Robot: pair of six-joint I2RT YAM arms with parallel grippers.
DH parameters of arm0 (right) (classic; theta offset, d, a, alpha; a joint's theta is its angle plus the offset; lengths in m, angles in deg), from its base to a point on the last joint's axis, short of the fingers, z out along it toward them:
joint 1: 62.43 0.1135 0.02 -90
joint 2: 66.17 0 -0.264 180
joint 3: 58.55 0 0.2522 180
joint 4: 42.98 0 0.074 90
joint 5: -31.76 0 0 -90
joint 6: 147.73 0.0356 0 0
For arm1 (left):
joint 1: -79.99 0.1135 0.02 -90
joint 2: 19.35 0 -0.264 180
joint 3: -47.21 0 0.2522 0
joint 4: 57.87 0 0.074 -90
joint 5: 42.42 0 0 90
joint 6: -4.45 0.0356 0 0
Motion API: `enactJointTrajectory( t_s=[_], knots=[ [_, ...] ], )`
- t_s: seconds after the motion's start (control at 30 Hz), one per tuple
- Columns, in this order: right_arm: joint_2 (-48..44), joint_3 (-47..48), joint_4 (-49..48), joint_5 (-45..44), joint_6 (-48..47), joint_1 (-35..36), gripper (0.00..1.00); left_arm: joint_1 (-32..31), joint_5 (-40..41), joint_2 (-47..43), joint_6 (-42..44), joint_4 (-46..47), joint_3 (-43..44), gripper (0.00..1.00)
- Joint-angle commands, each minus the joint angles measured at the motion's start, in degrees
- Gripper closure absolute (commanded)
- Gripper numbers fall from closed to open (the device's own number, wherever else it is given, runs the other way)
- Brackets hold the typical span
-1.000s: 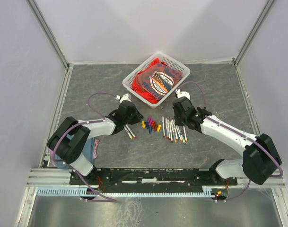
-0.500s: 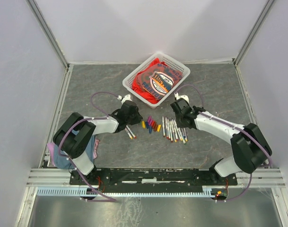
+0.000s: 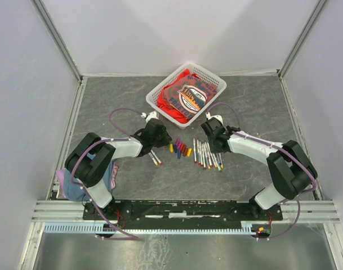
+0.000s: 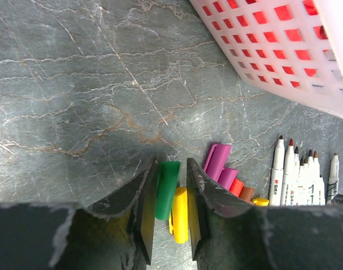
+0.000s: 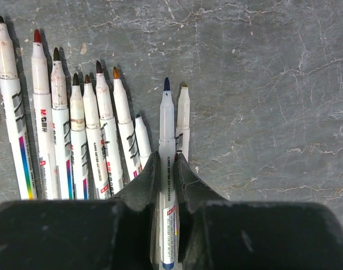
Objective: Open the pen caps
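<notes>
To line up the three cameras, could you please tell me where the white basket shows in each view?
Top external: the white basket is at upper centre.
Left wrist: its wall fills the upper right corner.
Right wrist: not in it.
Shared landmark: the row of white pens, at centre, lower right and left respectively.

**One high view, two close views**

The top camera stands above and behind the arm bases. It looks down on the whole tabletop [image 3: 103,101], with the far edge at the top of the view. The left wrist camera is low and very near the surface. It faces the white basket [image 4: 284,50] and sees the pen caps [image 4: 216,160] and the uncapped pens [image 4: 288,169]. The right wrist camera looks almost straight down, close on the uncapped pens. All three views share this row near the tabletop's middle.
</notes>
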Motion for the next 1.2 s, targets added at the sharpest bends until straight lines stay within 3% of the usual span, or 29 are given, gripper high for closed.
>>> enactJointTrajectory(
  t_s=[0.0, 0.6, 1.17],
  knots=[
    [0.34, 2.55, -1.84, -1.38, -0.66, -0.46, 0.85, -0.42, 1.55, 1.03, 1.73, 0.21, 1.45, 0.64],
    [2.26, 2.99, -2.11, -1.41, -0.72, -0.38, 0.76, -0.34, 2.77, -1.46, 0.81, -0.01, 0.42, 0.61],
    [2.16, 2.88, -2.45, -0.93, -0.53, -0.42, 0.75, -0.38, 3.17, -2.55, 0.25, 0.04, 0.08, 0.61]
  ],
)
